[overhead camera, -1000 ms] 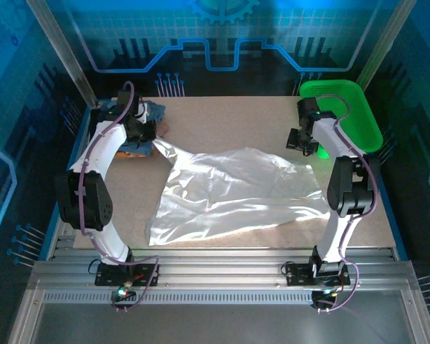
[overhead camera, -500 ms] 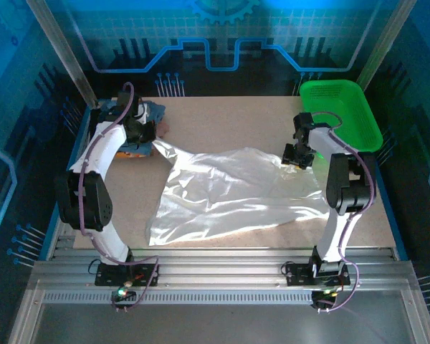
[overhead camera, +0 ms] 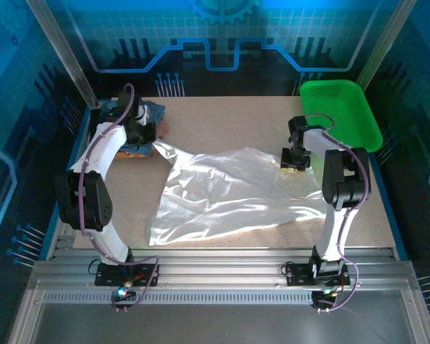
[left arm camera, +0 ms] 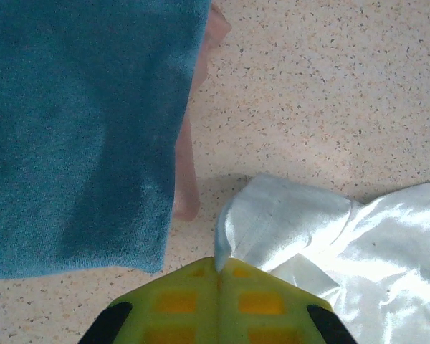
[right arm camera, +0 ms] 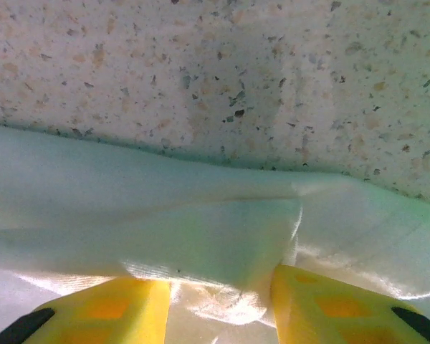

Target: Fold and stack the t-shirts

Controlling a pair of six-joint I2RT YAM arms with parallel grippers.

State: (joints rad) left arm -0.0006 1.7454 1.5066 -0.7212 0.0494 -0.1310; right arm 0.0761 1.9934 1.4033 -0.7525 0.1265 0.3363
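A white t-shirt lies spread on the tabletop between both tools. The left tool is clamped on one corner. The right tool, spread apart, straddles the opposite edge.

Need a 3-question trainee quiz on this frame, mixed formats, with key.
1. True or false: the left end effector is shut on a corner of the white t-shirt.
2. In the top view, the green basket lies: A) far right, B) far left, C) near centre.
3. Fill in: the right end effector stands ___, its fingers either side of a fold of the white t-shirt.

Key: 1 true; 2 A; 3 open.
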